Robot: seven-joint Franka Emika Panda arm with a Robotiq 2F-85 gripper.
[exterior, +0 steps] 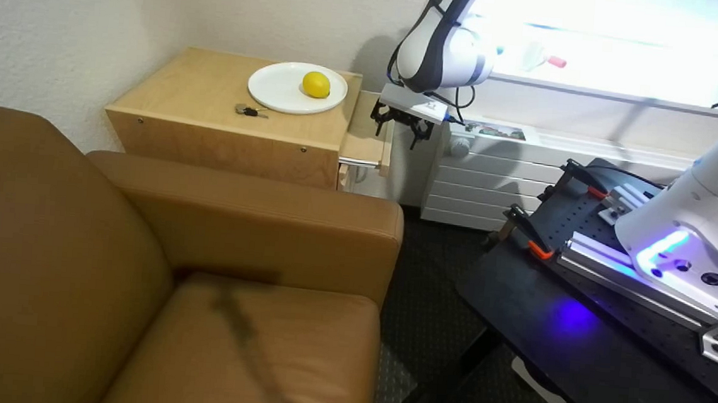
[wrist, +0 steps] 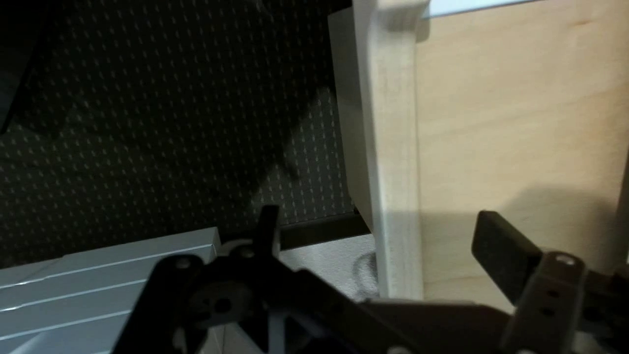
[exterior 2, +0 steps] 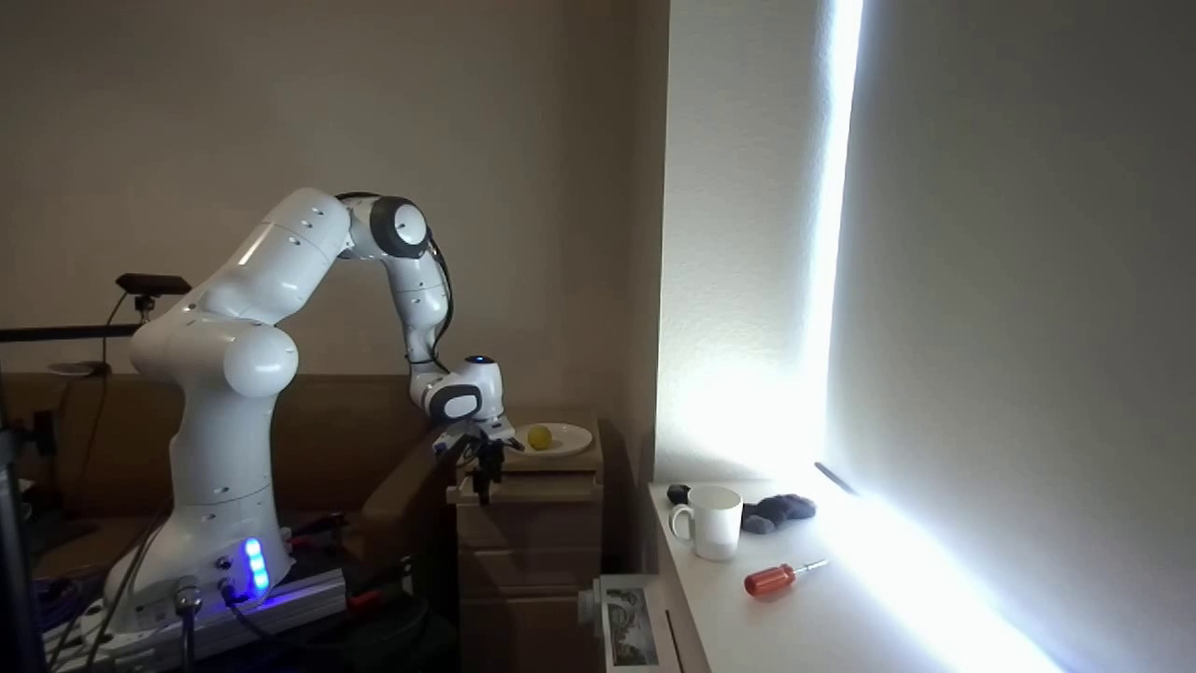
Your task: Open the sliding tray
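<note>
The sliding tray [exterior: 362, 126] is a light tan wooden board standing partly out from the wooden side cabinet [exterior: 209, 87]. It also shows in an exterior view [exterior 2: 542, 486], and its surface and raised front lip fill the right of the wrist view [wrist: 511, 123]. My gripper [exterior: 395, 134] is open and empty at the tray's front edge, also seen in an exterior view [exterior 2: 483, 481]. In the wrist view the gripper [wrist: 378, 216] has one finger outside the front lip and one over the tray's surface. I cannot tell whether either finger touches the wood.
A white plate [exterior: 275, 83] with a yellow lemon [exterior: 316, 85] and some keys [exterior: 250, 111] lie on the cabinet's top. A brown sofa [exterior: 256, 219] stands in front of the cabinet. A white radiator [exterior: 487, 179] stands beside the tray under the windowsill.
</note>
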